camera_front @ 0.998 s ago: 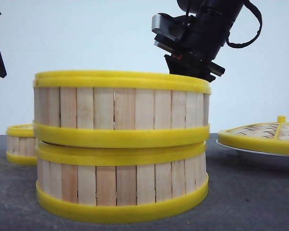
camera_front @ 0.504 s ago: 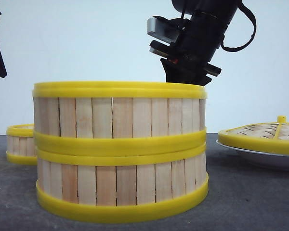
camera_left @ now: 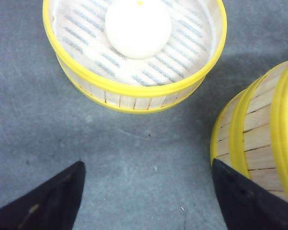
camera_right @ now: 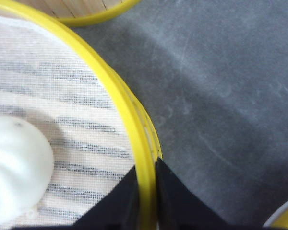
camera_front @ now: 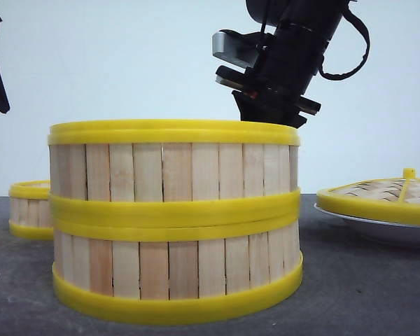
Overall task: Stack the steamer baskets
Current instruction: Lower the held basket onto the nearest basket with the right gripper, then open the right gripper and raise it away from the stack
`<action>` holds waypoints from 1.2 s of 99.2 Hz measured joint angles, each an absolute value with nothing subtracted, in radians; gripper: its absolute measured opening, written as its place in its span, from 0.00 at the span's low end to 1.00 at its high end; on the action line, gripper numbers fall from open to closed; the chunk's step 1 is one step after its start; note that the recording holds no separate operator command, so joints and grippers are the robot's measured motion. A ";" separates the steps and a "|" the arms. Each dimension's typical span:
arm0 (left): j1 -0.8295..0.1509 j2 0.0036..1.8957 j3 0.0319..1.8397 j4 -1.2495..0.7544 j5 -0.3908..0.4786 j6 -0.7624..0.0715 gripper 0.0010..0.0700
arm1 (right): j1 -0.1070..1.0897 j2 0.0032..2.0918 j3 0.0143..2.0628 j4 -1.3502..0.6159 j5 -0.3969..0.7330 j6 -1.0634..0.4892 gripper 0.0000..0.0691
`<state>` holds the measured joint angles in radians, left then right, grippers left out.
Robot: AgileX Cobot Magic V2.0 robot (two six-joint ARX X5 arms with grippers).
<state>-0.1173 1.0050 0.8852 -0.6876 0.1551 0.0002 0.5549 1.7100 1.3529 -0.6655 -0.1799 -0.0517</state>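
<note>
The right claw (camera_right: 145, 191) is clamped on the yellow rim of the top steamer basket (camera_front: 173, 175), which sits squarely on the lower basket (camera_front: 175, 273) near the counter's (camera_front: 364, 287) front edge. The left claw (camera_left: 146, 191) hangs spread apart near the third basket (camera_left: 134, 72).

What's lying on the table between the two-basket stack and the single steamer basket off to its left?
Nothing: in the left wrist view, only bare grey tabletop separates the stack from the single basket, which holds a white bun.
</note>
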 joint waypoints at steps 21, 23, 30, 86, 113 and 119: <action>-0.117 1.005 0.885 -0.688 0.155 0.000 0.73 | 0.554 1.710 1.353 -0.669 -0.181 -0.047 0.13; -0.117 1.005 0.885 -0.688 0.155 0.000 0.73 | 0.554 1.710 1.353 -0.669 -0.181 -0.047 0.18; -0.117 1.005 0.885 -0.688 0.155 0.000 0.73 | 0.554 1.710 1.353 -0.669 -0.181 -0.045 0.33; -0.107 1.027 0.887 -0.562 0.127 -0.020 0.73 | 0.534 1.602 1.353 -0.663 -0.261 -0.006 0.52; -0.028 1.240 0.991 -0.503 0.125 -0.030 0.73 | 0.528 1.402 1.353 -0.747 -0.250 0.005 0.52; -0.012 1.307 1.031 -0.503 0.125 -0.031 0.73 | 0.528 1.347 1.353 -0.773 -0.232 0.005 0.52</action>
